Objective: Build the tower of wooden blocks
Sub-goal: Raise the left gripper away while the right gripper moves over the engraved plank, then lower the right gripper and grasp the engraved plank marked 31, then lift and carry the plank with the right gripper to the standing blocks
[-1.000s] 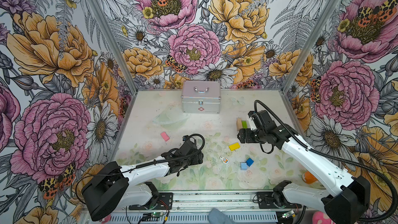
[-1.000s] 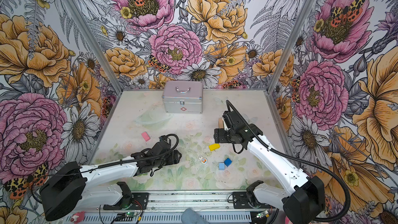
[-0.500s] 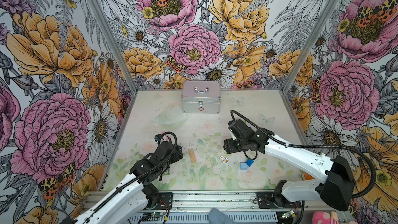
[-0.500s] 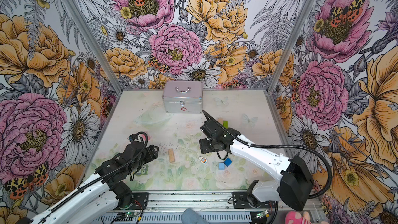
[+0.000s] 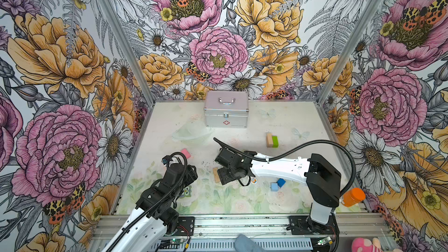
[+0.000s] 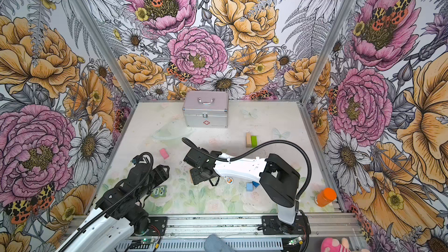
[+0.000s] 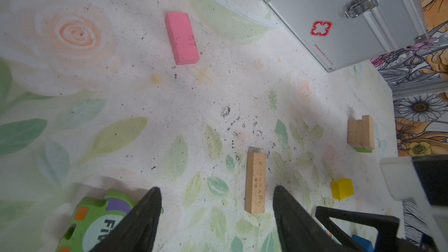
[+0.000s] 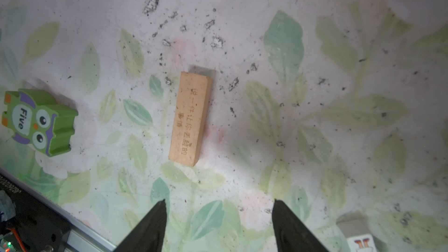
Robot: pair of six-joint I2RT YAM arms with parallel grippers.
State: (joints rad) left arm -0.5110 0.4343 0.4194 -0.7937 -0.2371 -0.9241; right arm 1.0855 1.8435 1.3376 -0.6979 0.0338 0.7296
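Lying flat, a tan block (image 8: 190, 118) bears engraved characters while left tool (image 7: 215, 187) and right tool (image 8: 219, 201) gape empty

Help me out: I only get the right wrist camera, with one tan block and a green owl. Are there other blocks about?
Observer: Yes. A pink block lies flat, left of the middle in both top views.
Operator: Is any tower up yet?
Observer: No. A second tan block and a green block just sit side by side near the back right.
Operator: Any blue ones?
Observer: Yes, a light blue cube and a dark blue cube, close together, front right.
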